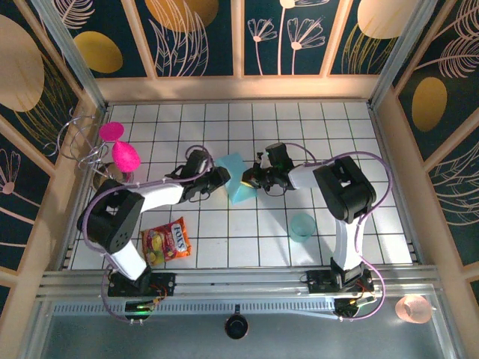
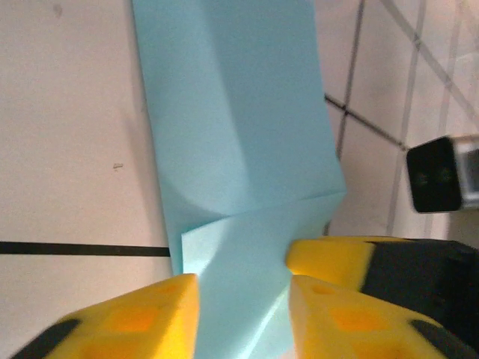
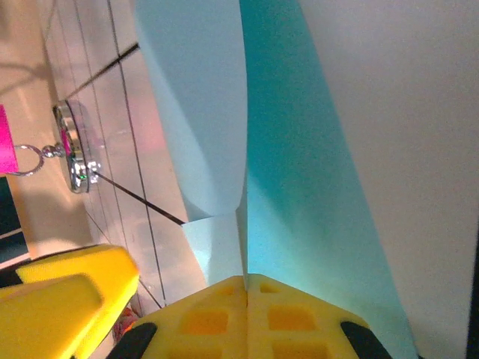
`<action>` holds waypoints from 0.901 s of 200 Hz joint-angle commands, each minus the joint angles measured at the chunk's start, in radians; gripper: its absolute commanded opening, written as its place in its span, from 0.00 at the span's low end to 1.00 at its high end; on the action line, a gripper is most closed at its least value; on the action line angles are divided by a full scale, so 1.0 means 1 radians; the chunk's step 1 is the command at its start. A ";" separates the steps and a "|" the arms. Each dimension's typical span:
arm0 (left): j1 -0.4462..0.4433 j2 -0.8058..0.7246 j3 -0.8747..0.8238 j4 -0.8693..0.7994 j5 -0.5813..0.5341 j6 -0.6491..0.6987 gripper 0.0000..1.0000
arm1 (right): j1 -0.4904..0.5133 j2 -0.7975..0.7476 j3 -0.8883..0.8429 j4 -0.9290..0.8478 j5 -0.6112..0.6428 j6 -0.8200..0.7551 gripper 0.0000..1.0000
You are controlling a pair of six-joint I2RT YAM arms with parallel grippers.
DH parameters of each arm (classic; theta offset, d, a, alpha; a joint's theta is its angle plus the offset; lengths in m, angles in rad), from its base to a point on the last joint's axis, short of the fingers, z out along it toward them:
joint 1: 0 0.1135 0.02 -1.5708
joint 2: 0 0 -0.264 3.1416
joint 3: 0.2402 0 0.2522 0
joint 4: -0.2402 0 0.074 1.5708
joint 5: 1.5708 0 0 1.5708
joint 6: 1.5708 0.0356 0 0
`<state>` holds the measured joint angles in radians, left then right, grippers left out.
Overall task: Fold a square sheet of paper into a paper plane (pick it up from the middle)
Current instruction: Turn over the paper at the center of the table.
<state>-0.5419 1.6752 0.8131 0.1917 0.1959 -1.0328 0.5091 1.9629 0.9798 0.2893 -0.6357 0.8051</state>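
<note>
A ribbed metal rail edges the glossy white tiled table. On it lie a crinkly red-and-yellow sweet packet and a round translucent teal cup. Mid-table, the thin matte light-blue square sheet of paper, creased, sits between the arms. The right gripper pinches its fold, yellow pads pressed together. The left gripper has its pads parted either side of it. Beyond, dark floral wall panels.
</note>
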 commanded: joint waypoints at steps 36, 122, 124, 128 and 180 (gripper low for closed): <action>0.039 -0.130 -0.143 0.386 0.178 -0.150 0.60 | -0.084 -0.189 -0.060 0.244 -0.061 -0.027 0.03; 0.024 -0.117 -0.155 0.715 0.326 -0.221 0.84 | -0.124 -0.277 -0.081 0.446 -0.249 0.136 0.02; 0.023 -0.116 -0.154 0.718 0.328 -0.221 0.84 | -0.124 -0.277 -0.082 0.449 -0.252 0.140 0.02; 0.021 -0.112 -0.150 0.721 0.331 -0.219 0.84 | -0.124 -0.277 -0.082 0.455 -0.257 0.147 0.03; 0.016 -0.088 -0.110 0.726 0.340 -0.196 0.79 | -0.122 -0.261 -0.090 0.517 -0.315 0.210 0.04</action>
<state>-0.5236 1.5703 0.6594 0.8570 0.5095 -1.2430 0.3832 1.7084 0.9024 0.7254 -0.8925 0.9718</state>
